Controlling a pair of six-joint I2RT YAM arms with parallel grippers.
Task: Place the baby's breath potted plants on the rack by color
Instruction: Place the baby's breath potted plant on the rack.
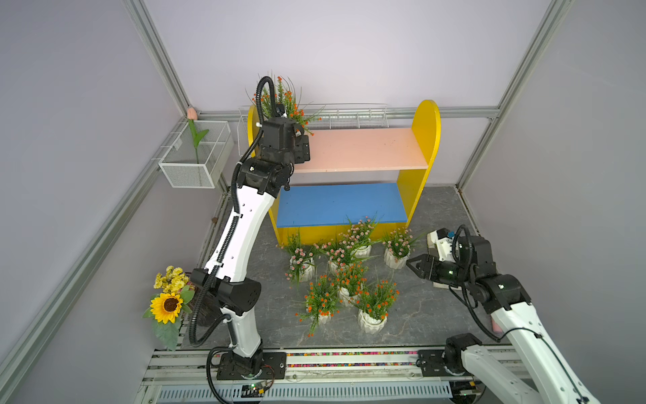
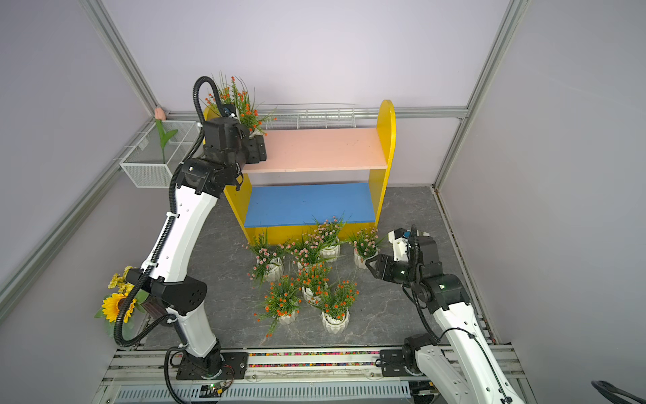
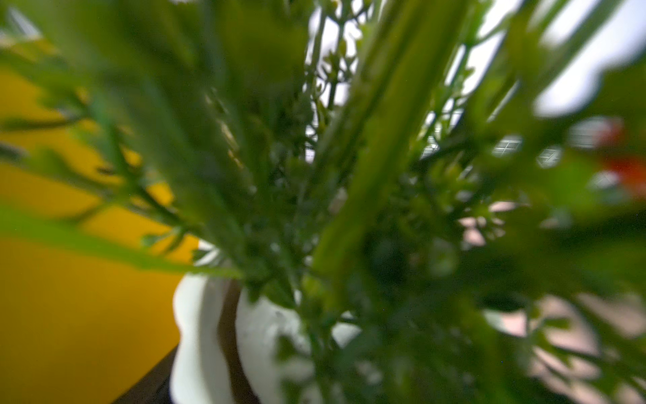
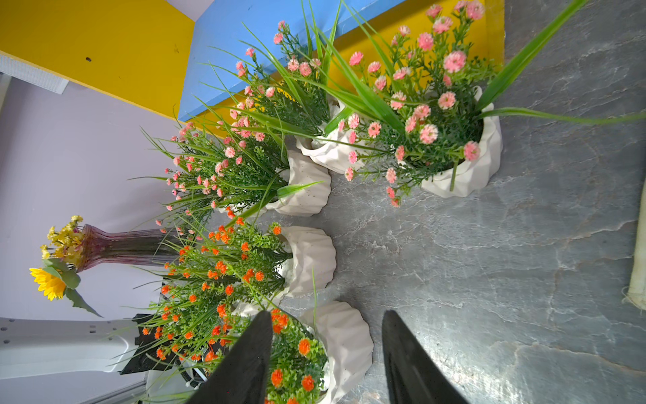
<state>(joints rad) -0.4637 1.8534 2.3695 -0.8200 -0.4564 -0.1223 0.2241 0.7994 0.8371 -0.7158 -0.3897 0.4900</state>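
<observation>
The rack (image 1: pixel 363 150) (image 2: pixel 314 150) stands at the back, with a pink upper board and a blue lower board (image 4: pixel 244 31). One orange baby's breath potted plant (image 1: pixel 285 101) (image 2: pixel 241 101) stands at the upper board's left end. My left gripper (image 1: pixel 302 134) reaches around its white pot (image 3: pixel 199 332); foliage hides the jaws. Several pink plants (image 1: pixel 361 232) and three orange plants (image 1: pixel 349 280) cluster on the floor before the rack. My right gripper (image 1: pixel 409 262) (image 4: pixel 327 313) is open and empty, just right of the rightmost pink plant (image 1: pixel 396 245) (image 4: pixel 437 115).
A sunflower bouquet (image 1: pixel 169 304) in a vase (image 4: pixel 122 245) stands at the left by the left arm's base. A tulip stem (image 1: pixel 195 140) sits in a white mesh basket (image 1: pixel 192 168) on the left wall. A wire basket (image 1: pixel 353 115) hangs behind the rack.
</observation>
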